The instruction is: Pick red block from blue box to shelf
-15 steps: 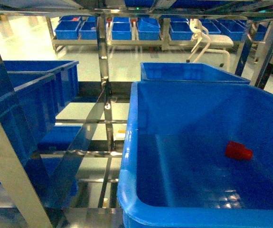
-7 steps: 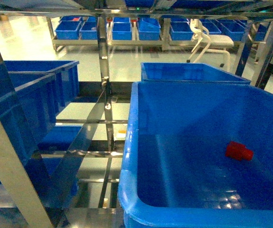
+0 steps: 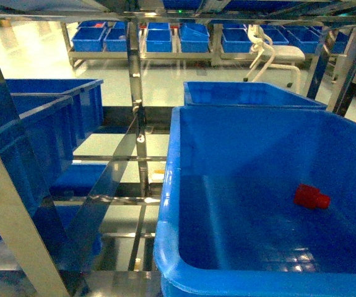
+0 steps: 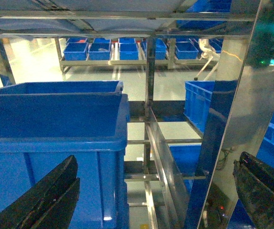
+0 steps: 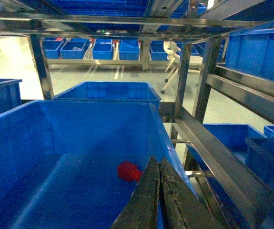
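Observation:
The red block [image 3: 311, 197] lies on the floor of the blue box [image 3: 168, 185], toward its right side. In the right wrist view the red block [image 5: 128, 171] shows just left of my right gripper [image 5: 158, 161], which hangs above the blue box [image 5: 79, 124] near its right wall, shut with nothing between its fingers. My left gripper [image 4: 157, 160] is open wide and holds nothing; it faces the shelf [image 4: 150, 76] to the left of the box. The steel shelf [image 3: 134, 93] frames the scene. Neither gripper shows in the head view.
A ribbed dark blue crate [image 4: 55, 138] stands close on the left, with more crates [image 3: 41, 124] beside it. A second blue crate [image 3: 252, 94] sits behind the box. A steel rail [image 5: 213, 152] runs close along the box's right side. Far racks hold several crates [image 3: 159, 38].

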